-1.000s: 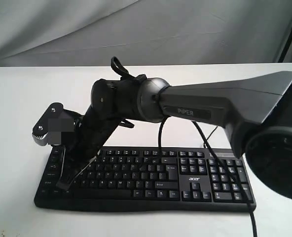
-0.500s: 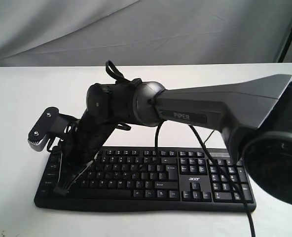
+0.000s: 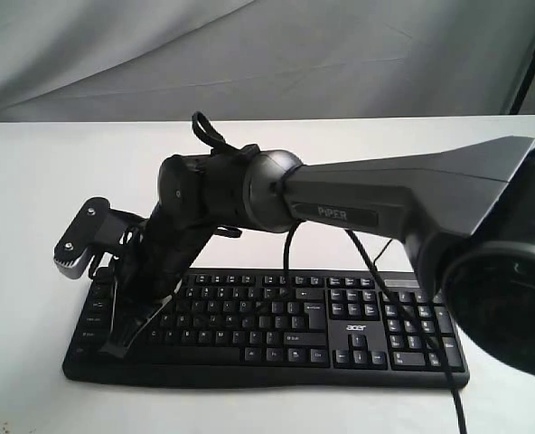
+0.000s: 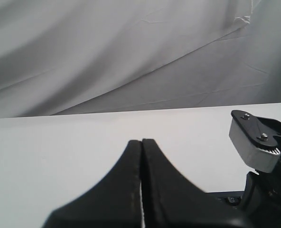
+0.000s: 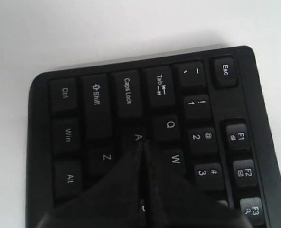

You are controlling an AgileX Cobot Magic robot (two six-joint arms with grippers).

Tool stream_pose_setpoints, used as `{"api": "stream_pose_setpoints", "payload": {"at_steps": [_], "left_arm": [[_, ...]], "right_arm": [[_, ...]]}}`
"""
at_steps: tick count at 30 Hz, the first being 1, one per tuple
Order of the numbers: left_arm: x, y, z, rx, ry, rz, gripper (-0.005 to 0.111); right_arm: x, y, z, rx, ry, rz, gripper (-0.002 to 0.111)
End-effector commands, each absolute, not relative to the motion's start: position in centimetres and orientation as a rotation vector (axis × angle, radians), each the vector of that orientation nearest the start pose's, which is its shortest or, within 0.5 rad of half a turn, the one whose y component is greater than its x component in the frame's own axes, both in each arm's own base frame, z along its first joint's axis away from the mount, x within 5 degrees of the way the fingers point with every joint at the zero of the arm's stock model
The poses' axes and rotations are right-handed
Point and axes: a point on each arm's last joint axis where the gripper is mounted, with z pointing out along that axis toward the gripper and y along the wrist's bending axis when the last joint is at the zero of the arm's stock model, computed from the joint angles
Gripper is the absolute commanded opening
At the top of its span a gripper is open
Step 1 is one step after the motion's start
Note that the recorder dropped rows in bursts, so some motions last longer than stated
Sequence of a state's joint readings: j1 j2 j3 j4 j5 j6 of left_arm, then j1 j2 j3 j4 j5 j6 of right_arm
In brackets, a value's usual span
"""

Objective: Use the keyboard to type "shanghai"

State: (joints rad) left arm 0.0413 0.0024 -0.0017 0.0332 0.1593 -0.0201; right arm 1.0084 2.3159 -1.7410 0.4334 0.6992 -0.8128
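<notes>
The black acer keyboard [image 3: 340, 316] lies on the white table, its thin cable [image 3: 290, 249] running to the back. My right arm reaches across to the keyboard's left end. The right gripper [image 3: 116, 346] is shut with nothing in it and points down at the keys. In the right wrist view the right gripper [image 5: 143, 142] has its tips at the edge of the A key [image 5: 137, 137], beside Q and W; whether they touch I cannot tell. The left gripper [image 4: 141, 141] is shut and empty, over bare table short of the keyboard's corner [image 4: 226, 197].
The right wrist's grey camera mount [image 3: 79, 237] sticks out above the keyboard's left end, and the camera mount [image 4: 254, 142] also shows in the left wrist view. White tabletop [image 3: 32, 181] surrounds the keyboard. A grey cloth backdrop [image 3: 249, 54] hangs behind.
The right gripper has barely moved and is still over the keyboard's left end. The keyboard has not moved.
</notes>
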Motion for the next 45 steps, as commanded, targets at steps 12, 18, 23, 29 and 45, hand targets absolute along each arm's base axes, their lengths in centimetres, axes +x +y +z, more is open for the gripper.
{"api": "stream_pose_setpoints", "payload": {"at_steps": [12,18,23,29,45], "left_arm": [[5.6,0.2,19.9,-0.024,1.637,0.039,0.0],[5.6,0.2,19.9,-0.024,1.637,0.039,0.0],[5.6,0.2,19.9,-0.024,1.637,0.039,0.0],[5.6,0.2,19.9,-0.024,1.637,0.039,0.0],[5.6,0.2,19.9,-0.024,1.637,0.039,0.0]], "right_arm": [[23.9,40.9,16.7,-1.912,2.018,0.451,0.0],[23.5,35.5,15.4,-1.704,2.101,0.439,0.0],[23.4,34.6,14.7,-1.656,2.101,0.449,0.0],[23.4,34.7,14.4,-1.652,2.111,0.453,0.0],[23.4,34.8,13.4,-1.659,2.123,0.468,0.0]]}}
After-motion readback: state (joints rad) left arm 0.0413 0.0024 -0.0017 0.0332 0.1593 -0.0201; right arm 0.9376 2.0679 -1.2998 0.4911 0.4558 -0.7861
